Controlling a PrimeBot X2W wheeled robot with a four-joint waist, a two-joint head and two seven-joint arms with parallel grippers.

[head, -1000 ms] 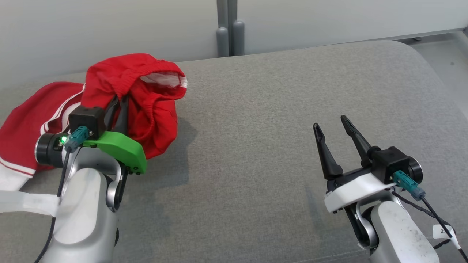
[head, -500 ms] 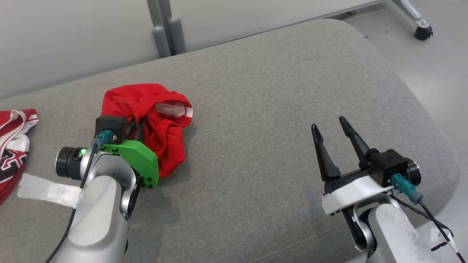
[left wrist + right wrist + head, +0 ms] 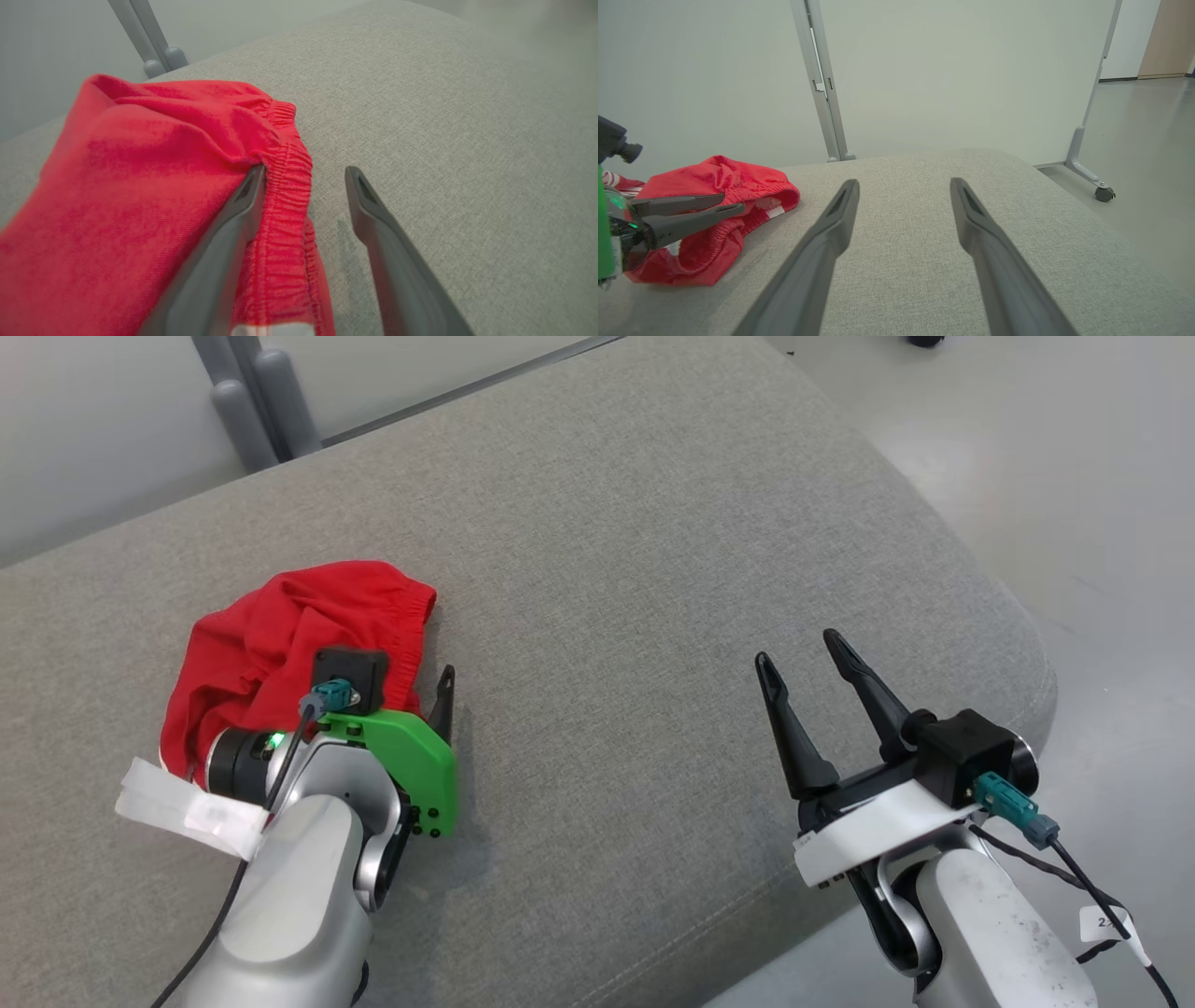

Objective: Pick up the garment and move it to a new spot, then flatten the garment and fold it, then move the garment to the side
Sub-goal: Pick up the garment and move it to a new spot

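At the near right, the right gripper (image 3: 798, 649) is held over the grey cushion (image 3: 607, 569), close to its right edge. Its two dark fingers are spread wide, and nothing is gripped or touched between them.

At the near left, the left gripper (image 3: 306, 175) is lowered to the cushion, and its fingers are likewise seen spread apart. In the left wrist view, one finger (image 3: 224, 247) is laid against the red garment (image 3: 280, 625), touching the gathered elastic waistband that lies in the gap. The other finger is seen over bare cushion, just beside the band. The fabric is not pinched.

The garment is found crumpled in a heap on the left part of the cushion, just beyond and left of the left gripper.

Farther off, grey posts (image 3: 252, 401) are seen behind the cushion's far edge against a pale wall. Pale floor (image 3: 1074, 476) is seen to the right.
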